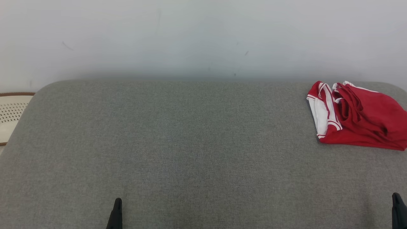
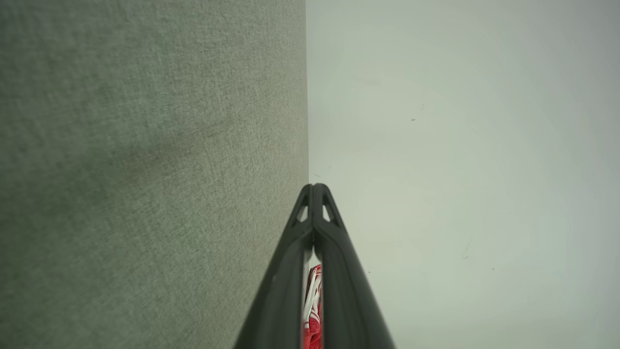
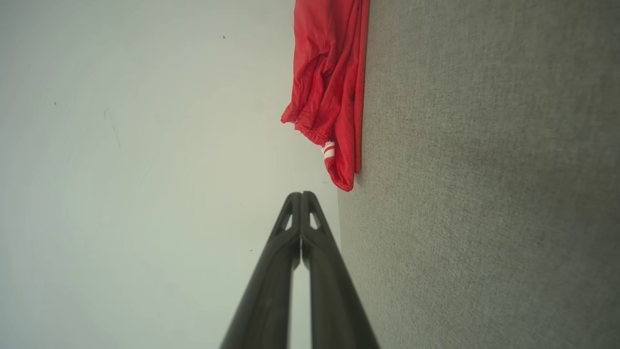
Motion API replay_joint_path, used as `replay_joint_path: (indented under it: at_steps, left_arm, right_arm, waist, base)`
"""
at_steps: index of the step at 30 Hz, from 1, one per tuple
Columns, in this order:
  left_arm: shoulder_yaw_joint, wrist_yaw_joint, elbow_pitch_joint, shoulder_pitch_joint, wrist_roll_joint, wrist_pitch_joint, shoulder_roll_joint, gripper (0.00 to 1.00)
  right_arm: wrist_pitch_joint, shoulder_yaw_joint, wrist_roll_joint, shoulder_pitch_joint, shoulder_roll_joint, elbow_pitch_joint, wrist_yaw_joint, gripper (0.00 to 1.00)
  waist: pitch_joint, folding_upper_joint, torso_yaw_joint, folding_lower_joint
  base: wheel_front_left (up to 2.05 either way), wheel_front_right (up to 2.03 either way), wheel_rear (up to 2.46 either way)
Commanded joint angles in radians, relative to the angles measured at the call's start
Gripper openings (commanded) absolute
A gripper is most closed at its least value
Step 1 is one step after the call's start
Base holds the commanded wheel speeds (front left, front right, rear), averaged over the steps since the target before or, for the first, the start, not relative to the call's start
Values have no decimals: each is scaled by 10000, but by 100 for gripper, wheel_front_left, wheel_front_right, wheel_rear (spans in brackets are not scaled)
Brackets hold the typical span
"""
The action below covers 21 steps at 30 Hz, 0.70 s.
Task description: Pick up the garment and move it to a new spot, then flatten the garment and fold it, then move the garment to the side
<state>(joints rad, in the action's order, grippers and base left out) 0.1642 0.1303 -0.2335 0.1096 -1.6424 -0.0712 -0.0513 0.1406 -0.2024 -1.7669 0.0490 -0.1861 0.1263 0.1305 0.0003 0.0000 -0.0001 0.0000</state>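
- Head view: folded red white-trimmed cloth garment [image 1: 362, 117] lies far beyond right fingers [image 1: 396, 196], apparently parked aside on grey fabric tabletop [image 1: 190, 143].
- Closed, empty: left fingers [image 1: 118, 201], right fingers.

The red and white garment [image 1: 356, 117] runs off the right edge of the head view, so its far side is lost. From the left wrist it is a mere sliver behind the left claw [image 2: 315, 186], and from the right wrist its top is cut away. In the head view the left claw and the right claw [image 1: 396, 198] are cropped below their tips. Beside the surface [image 1: 190, 143], a pale holed thing [image 1: 12, 114] with a brown rim is half cut off; I cannot tell what it is.
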Motion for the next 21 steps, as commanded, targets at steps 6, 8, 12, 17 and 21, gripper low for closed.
replay_joint_path:
  at_steps: [6, 8, 12, 17, 21]
  left_arm:
    - [-46, 23, -52, 97, -36, 35, 1, 0]
    - [-47, 23, -53, 97, -35, 36, 1, 0]
    - [-48, 24, -53, 96, -34, 37, 2, 0]
    - [-49, 25, -54, 96, -33, 38, 3, 0]
    - [-50, 26, -55, 96, -32, 39, 4, 0]
  right_arm:
    - [35, -37, 19, -100, 2, 27, 4, 0]
    - [44, -44, 30, -103, 10, 30, 4, 0]
    - [63, -59, 43, -107, 25, 30, 4, 0]
    - [69, -75, 58, -113, 42, 34, 4, 0]
    - [86, -90, 53, -117, 53, 38, 4, 0]
  waist:
    - [-1, 0, 0, 0]
    - [-1, 0, 0, 0]
    - [-1, 0, 0, 0]
    - [-1, 0, 0, 0]
    - [-1, 0, 0, 0]
  base:
    - [0, 0, 0]
    - [0, 0, 0]
    - [0, 0, 0]
    - [0, 0, 0]
    - [0, 0, 0]
